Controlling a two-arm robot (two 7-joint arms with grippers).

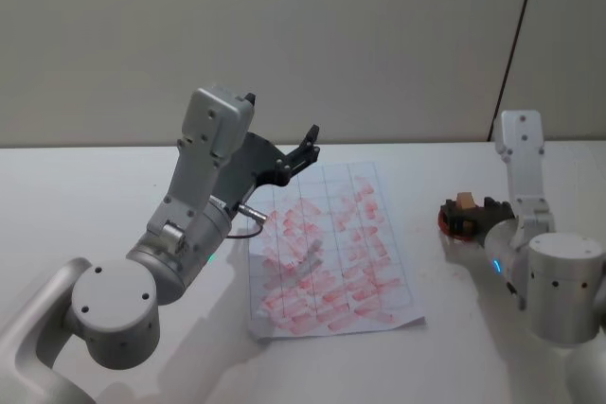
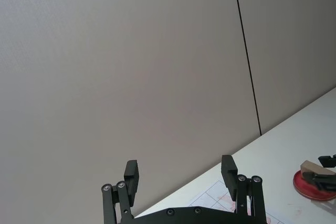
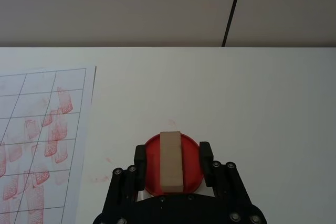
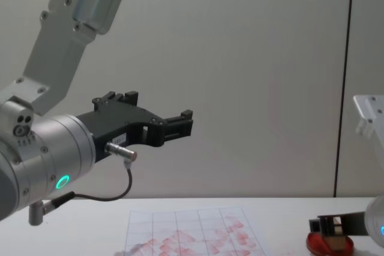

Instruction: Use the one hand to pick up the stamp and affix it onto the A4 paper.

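Right gripper (image 3: pixel 171 157) jaws spread astride the stamp (image 3: pixel 170 161) on its ink pad (image 3: pixel 191 170); light, rigid wood, I'd pinch its long sides; left gripper (image 2: pixel 179 174) spread, idle.

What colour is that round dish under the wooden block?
Red dish, clearest in the right wrist view.

Silver-grey rounded arm links with glowing cyan indicator rings, black screw-studded jaws, and apparently a thin dark cable.

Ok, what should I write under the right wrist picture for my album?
The right hand, open, straddles the stamp resting on the red ink pad, beside the A4 paper.
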